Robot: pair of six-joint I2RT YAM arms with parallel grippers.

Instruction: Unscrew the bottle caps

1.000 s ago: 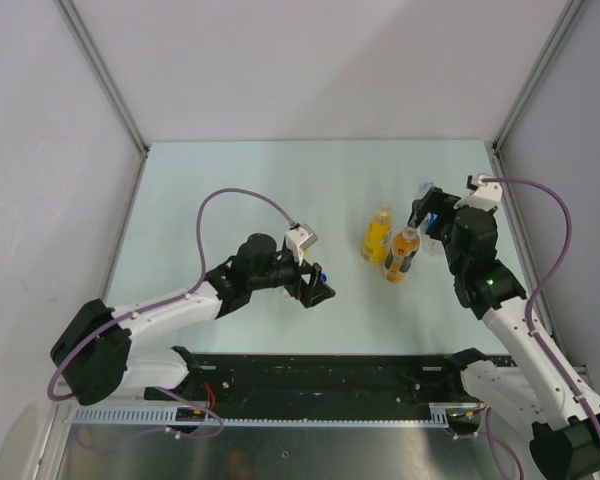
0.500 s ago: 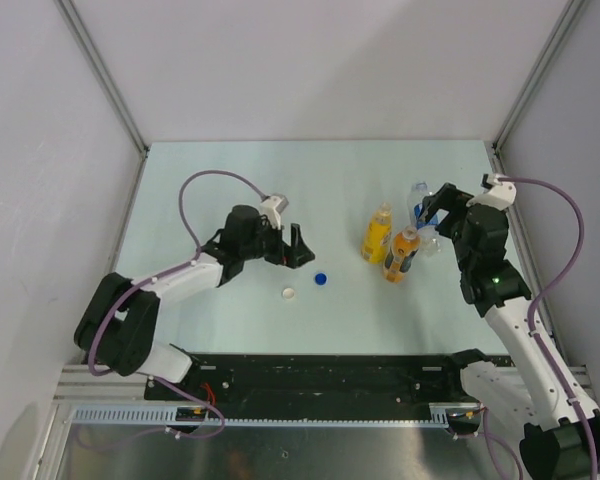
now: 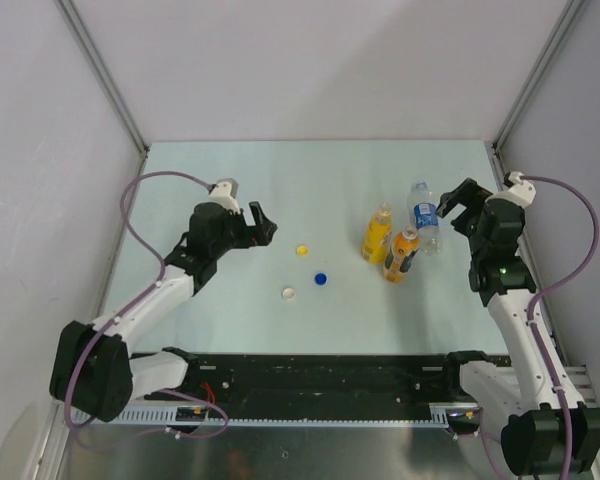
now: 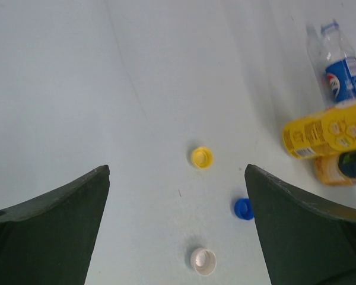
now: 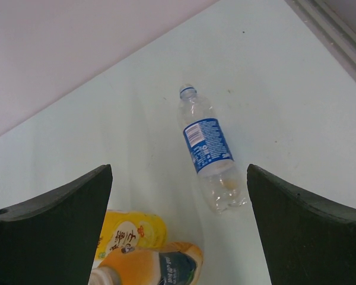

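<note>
Three caps lie loose on the table: yellow (image 3: pixel 302 250), blue (image 3: pixel 321 279) and white (image 3: pixel 289 293). They also show in the left wrist view, yellow cap (image 4: pixel 202 157), blue cap (image 4: pixel 243 208), white cap (image 4: pixel 203 261). The clear water bottle (image 3: pixel 423 215) lies on its side beside the standing yellow juice bottle (image 3: pixel 376 233) and dark-labelled orange bottle (image 3: pixel 403 254), all uncapped. My left gripper (image 3: pixel 260 224) is open and empty, left of the caps. My right gripper (image 3: pixel 454 200) is open and empty, just right of the clear bottle (image 5: pixel 210 148).
The table is pale green with grey walls on three sides and a metal frame post near the right gripper. The arm bases and a black rail run along the near edge.
My left gripper pulled back left and up from the caps, and the yellow cap now shows on the table. My right gripper backed off right from the clear bottle.
</note>
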